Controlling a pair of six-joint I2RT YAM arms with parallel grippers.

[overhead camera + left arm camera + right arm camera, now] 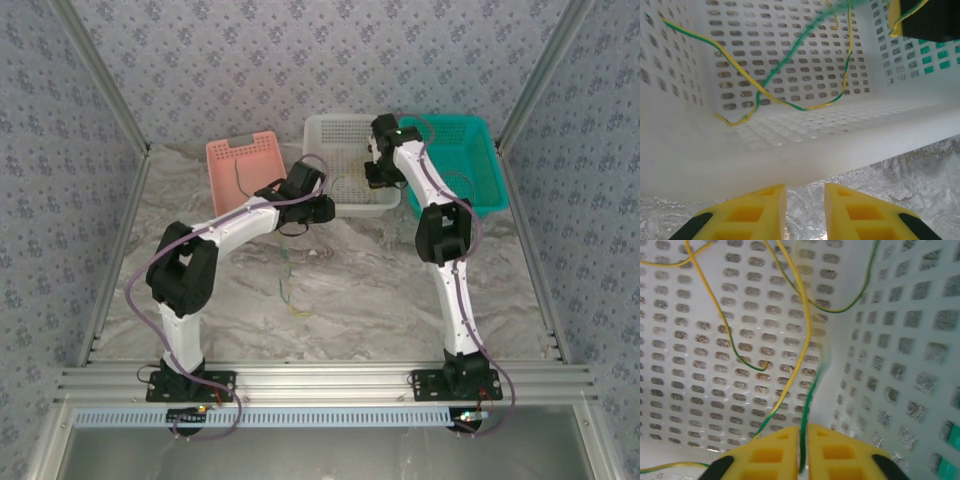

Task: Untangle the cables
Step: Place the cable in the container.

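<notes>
Right gripper point(804, 432), inside the white basket point(900, 355), has a yellow-green cable point(809, 330) running through its barely parted jaws, grip unconfirmed; left gripper point(805, 192) stands slightly open and empty outside the basket wall; recommend opening fully and withdrawing straight up, clear of the draped loops.

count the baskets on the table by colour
pink basket: 1
white basket: 1
teal basket: 1
total: 3
</notes>
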